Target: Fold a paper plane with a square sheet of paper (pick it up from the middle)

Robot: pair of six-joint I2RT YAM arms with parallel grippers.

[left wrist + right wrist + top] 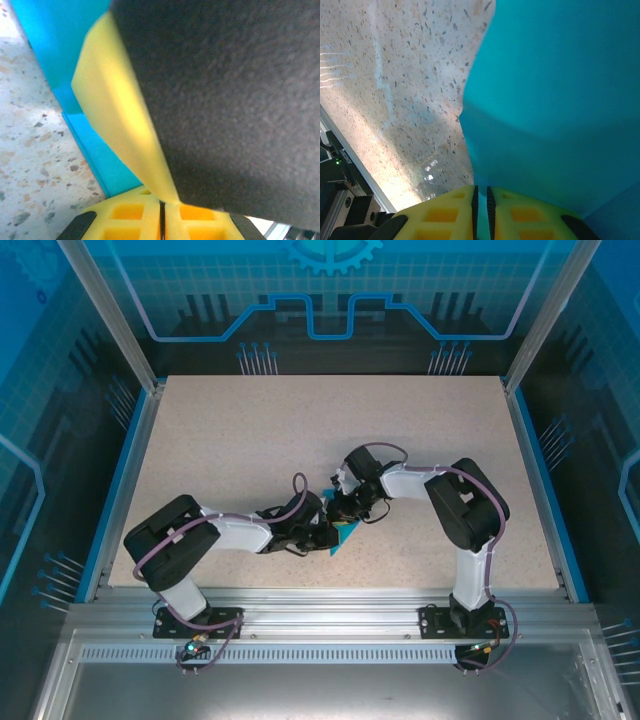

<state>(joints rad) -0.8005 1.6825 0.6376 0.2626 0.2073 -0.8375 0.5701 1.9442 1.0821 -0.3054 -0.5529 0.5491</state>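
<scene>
Seemingly pinched shut — left fingers [149, 221], right fingers [462, 201].

Left gripper [322, 530] and right gripper [345, 518] meet tip to tip over the table [300, 440], left one just left of the right one. Sheet [560, 100] sits between them, its edge running in between the right gripper's pads [445, 215] — table beneath.
</scene>
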